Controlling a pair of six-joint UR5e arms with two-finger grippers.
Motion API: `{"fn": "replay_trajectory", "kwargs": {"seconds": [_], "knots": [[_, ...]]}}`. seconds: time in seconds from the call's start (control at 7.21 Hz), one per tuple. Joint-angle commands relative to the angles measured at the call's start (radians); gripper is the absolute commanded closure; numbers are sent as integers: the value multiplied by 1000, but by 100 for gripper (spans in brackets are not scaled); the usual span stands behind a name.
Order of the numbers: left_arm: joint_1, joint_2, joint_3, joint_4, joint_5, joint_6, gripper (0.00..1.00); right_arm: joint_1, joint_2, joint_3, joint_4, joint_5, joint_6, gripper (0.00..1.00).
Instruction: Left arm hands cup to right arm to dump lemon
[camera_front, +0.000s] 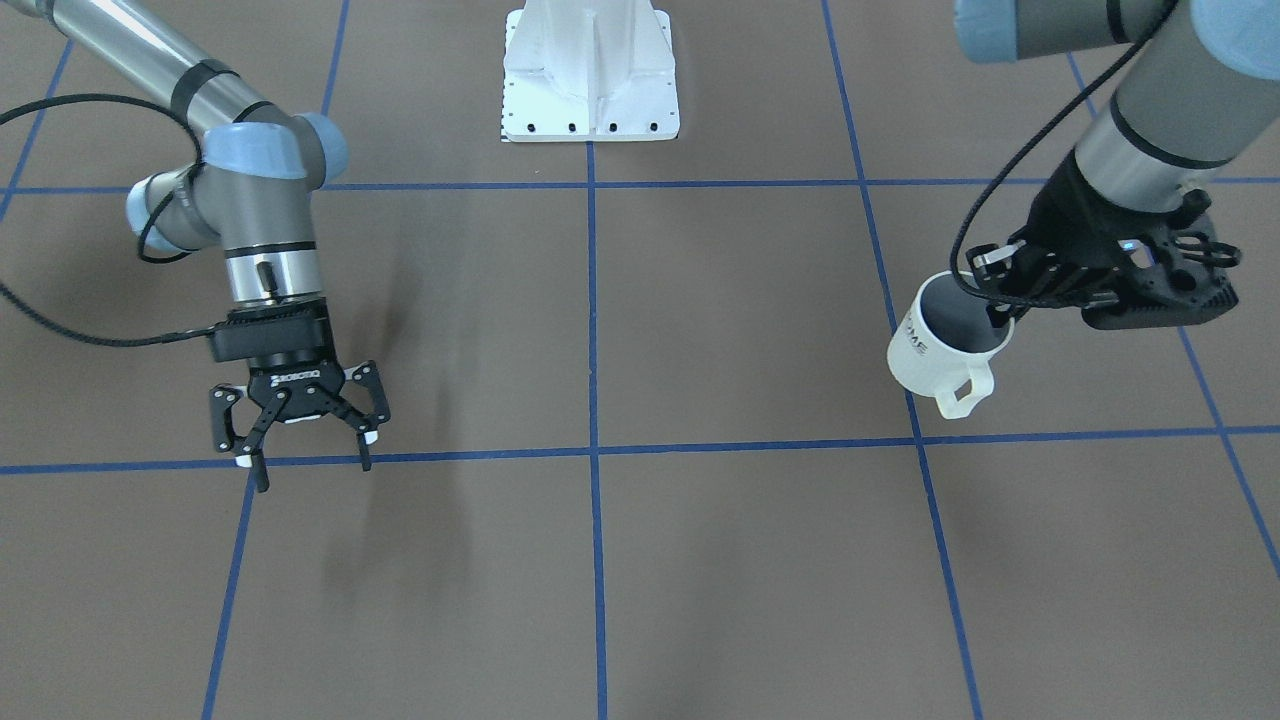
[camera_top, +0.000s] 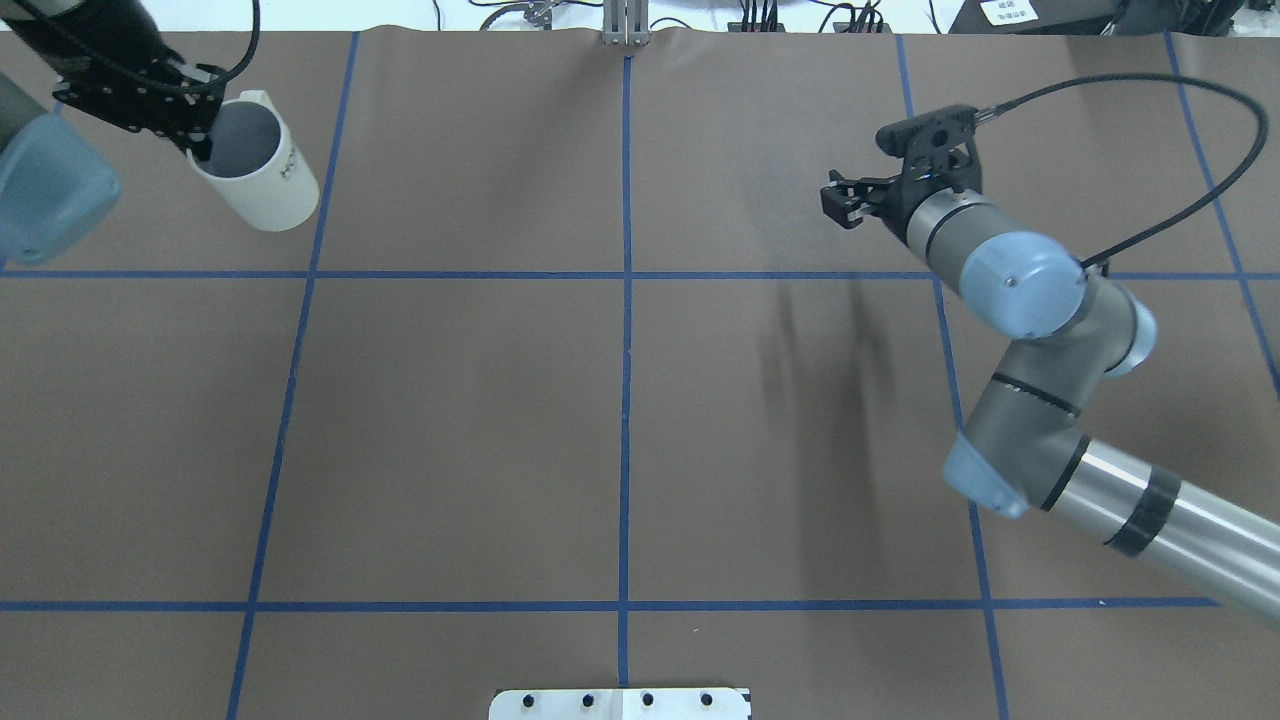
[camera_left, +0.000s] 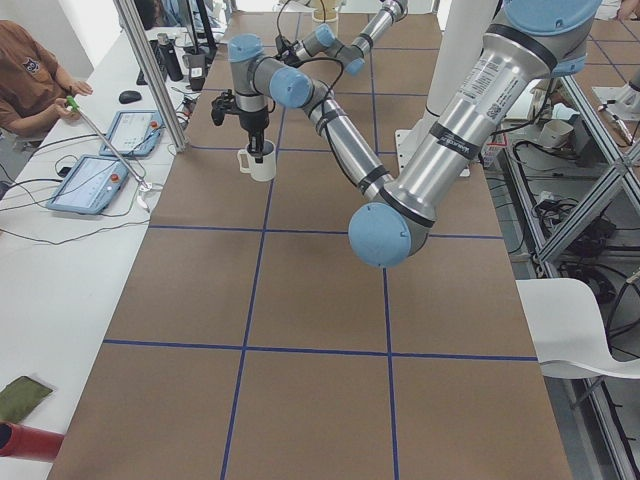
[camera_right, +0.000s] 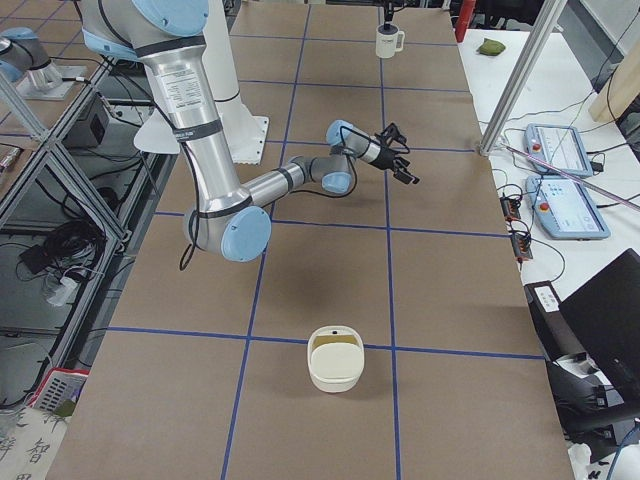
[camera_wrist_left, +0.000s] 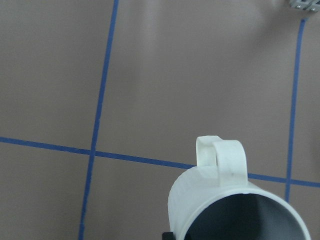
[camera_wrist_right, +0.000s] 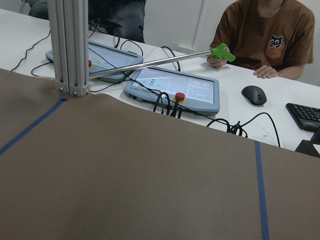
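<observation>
Looking from the front, I see the left fingers (camera_front: 999, 308) pinching the rim of the cup (camera_front: 938, 352), held tilted over the surface (camera_front: 720, 330); the right fingers (camera_front: 313, 468) hang spread wide, empty. Overhead, the cup sits far-left, well apart from them.

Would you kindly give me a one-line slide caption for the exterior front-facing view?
Left pincer grips the tilted white cup by its rim; the right pincer hangs open, well apart.
</observation>
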Motion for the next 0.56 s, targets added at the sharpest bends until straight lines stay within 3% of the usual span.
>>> {"fn": "replay_trajectory", "kwargs": {"seconds": [0.0,0.14,0.42], "knots": [[-23,198,11,-217,-1,93,100,217,-80,-2,-6,448,-35,0],[-29,276,14,-251,-2,131,100,307,-145,2,-8,607,-87,0],[-38,405,16,-261,-107,202,100,456,-268,2,-40,799,-368,0]]}}
